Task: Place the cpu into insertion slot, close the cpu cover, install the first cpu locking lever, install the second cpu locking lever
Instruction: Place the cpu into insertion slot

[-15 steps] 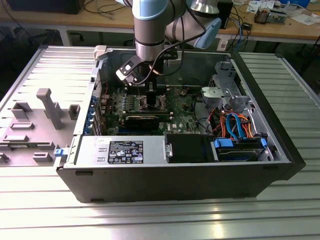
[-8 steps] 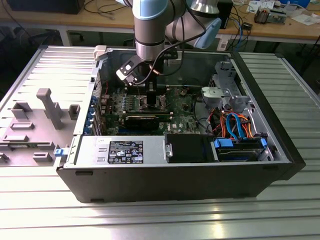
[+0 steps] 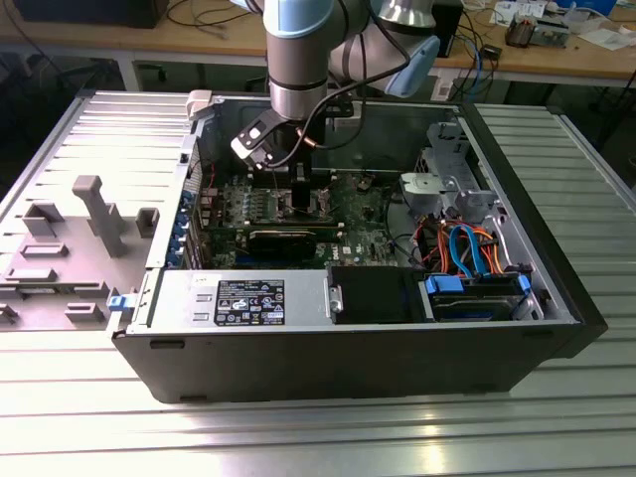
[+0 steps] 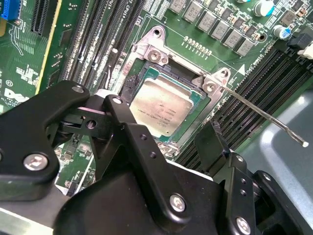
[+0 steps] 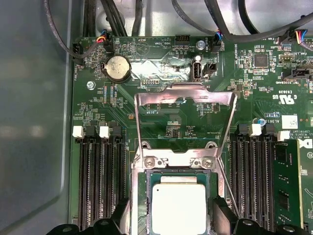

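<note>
your gripper (image 4: pixel 164 125) hangs spread apart, straddling the cpu (image 5: pixel 178 205) without gripping it. the cpu lies flat in the insertion slot (image 5: pixel 145 193); the cpu cover (image 5: pixel 183 95) stands tipped open beyond it. i'd keep the claw plumb and centred so neither side nudges the chip askew

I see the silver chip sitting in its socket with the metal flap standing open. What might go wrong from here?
The cpu lies in the insertion slot, the open tool straddling it closely; a sideways nudge might unseat it. The cpu cover stands open; lowered onto a skewed chip, it may press it crooked. The thin locking lever juts out beside the slot and might snag the tool.
</note>
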